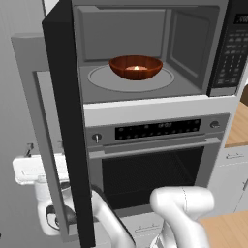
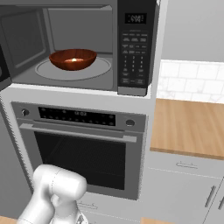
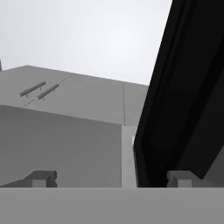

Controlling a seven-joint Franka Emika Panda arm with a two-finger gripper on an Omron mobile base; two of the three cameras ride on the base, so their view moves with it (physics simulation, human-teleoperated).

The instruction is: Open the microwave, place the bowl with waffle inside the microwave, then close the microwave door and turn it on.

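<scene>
The arm [image 1: 181, 206] is formed of glossy white, rounded link housings joined by dark joint sections. The gripper [image 3: 113, 178] is fitted with two small dark, block-shaped fingertips [image 3: 43, 178].

I see the round grey turntable [image 1: 101, 80] on the grey floor of the large black built-in microwave [image 2: 135, 48], above my gripper. The small glossy reddish-brown bowl [image 1: 135, 67] sits at its centre, a pale waffle [image 1: 136, 68] inside.

One microwave [image 1: 145, 48], one bowl [image 1: 135, 67], one waffle [image 1: 136, 68], one oven [image 1: 150, 160].
</scene>
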